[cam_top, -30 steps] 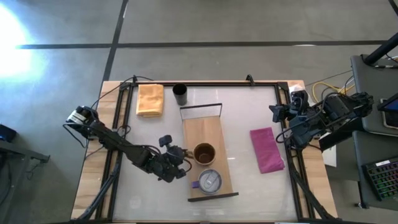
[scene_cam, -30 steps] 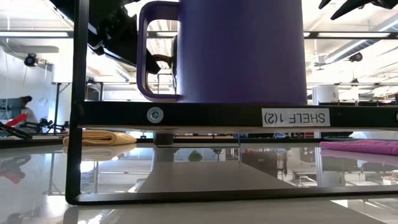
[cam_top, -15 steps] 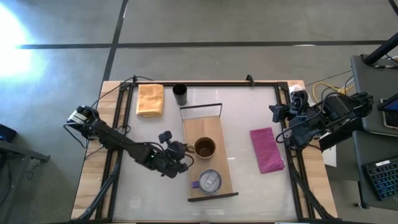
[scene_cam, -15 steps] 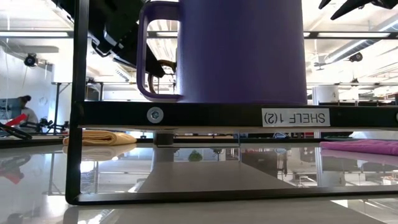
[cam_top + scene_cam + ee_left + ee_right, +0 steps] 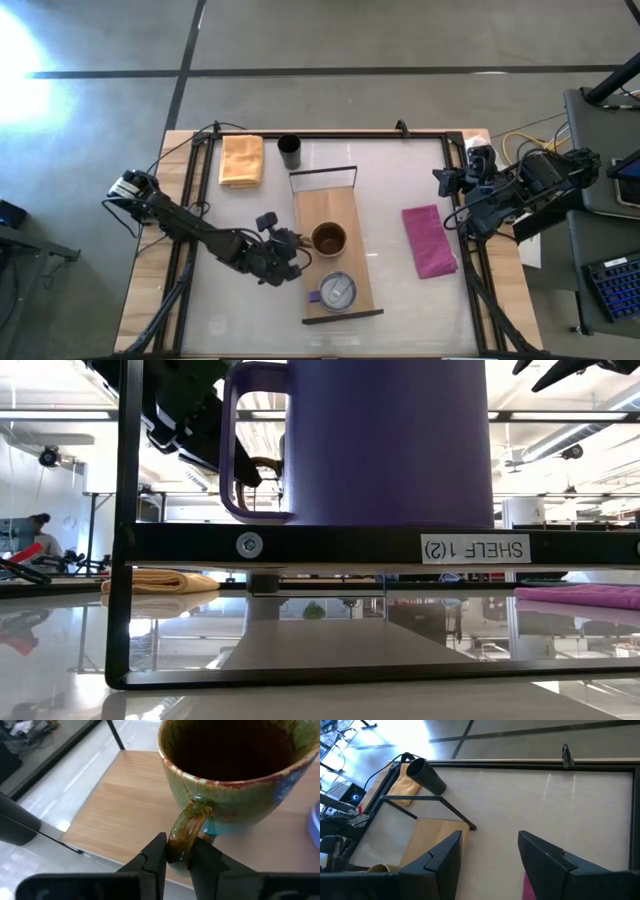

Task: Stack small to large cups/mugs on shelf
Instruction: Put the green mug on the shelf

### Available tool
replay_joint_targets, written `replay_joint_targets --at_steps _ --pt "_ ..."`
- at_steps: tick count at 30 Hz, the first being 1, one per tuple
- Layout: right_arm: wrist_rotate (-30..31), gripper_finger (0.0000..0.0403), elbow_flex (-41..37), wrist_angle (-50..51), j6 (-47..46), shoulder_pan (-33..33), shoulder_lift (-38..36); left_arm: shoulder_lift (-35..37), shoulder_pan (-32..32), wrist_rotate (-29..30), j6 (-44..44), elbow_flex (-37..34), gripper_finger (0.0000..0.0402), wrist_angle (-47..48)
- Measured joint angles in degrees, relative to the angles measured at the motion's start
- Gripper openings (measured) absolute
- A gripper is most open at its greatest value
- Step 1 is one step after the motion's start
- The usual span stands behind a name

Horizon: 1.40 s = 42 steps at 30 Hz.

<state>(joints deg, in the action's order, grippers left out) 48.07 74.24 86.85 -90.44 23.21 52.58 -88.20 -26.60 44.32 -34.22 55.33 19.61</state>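
On shelf (image 5: 345, 205): left tool (image 5: 176, 858) pinching brown mug (image 5: 328, 241) handle; right tool (image 5: 487, 851) open, parked table edge.

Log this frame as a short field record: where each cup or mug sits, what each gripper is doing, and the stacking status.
shelf: light-wood board, mid-table
brown mug: on shelf, middle, upright
purple mug with grey lid: on shelf, near end
black cup: on table off the shelf, beside orange cloth
magenta cloth: on table, on the shelf's other side from the left arm
left gripper: fingers closed on brown mug's handle
right gripper: open, empty, parked at table's right edge
stacking: none nested yet
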Motion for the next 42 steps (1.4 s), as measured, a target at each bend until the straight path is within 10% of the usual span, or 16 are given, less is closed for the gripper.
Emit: replay_joint_targets --at_steps 42 --pt "0.00 0.0187 -0.13 -0.02 0.20 0.01 0.00 2.10 -0.89 -6.90 0.01 1.34 0.0057 1.81"
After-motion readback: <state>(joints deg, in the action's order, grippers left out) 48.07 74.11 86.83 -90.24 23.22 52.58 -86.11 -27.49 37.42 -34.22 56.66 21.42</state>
